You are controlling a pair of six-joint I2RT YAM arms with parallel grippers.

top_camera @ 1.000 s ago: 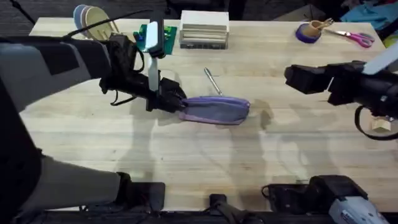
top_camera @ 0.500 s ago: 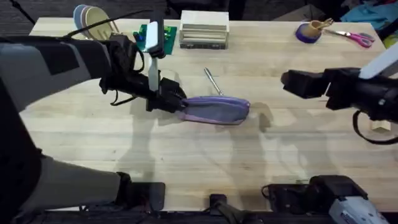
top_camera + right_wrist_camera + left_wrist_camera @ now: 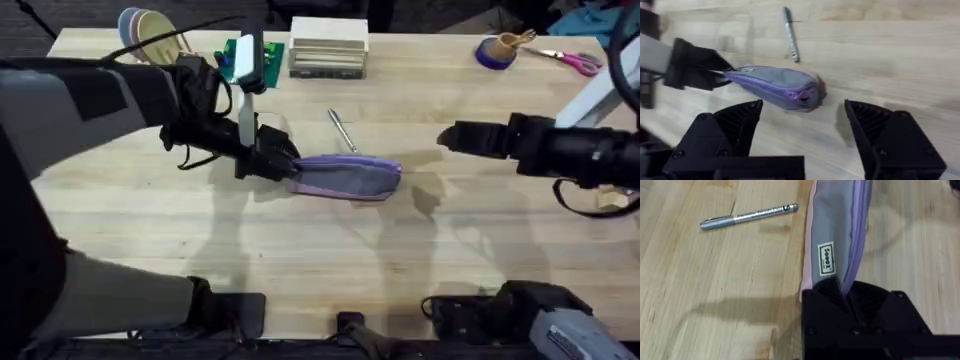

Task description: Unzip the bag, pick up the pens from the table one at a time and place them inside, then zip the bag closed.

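Left gripper [image 3: 283,160] clamps one end of lavender fabric pouch [image 3: 347,177]; right gripper [image 3: 802,125] hovers spread wide (silvery metal pen [image 3: 342,130] beside pouch).

Small white label on the bag [image 3: 825,258] (tiny black lettering, unreadable), faint illegible print along the silver pen [image 3: 749,216]
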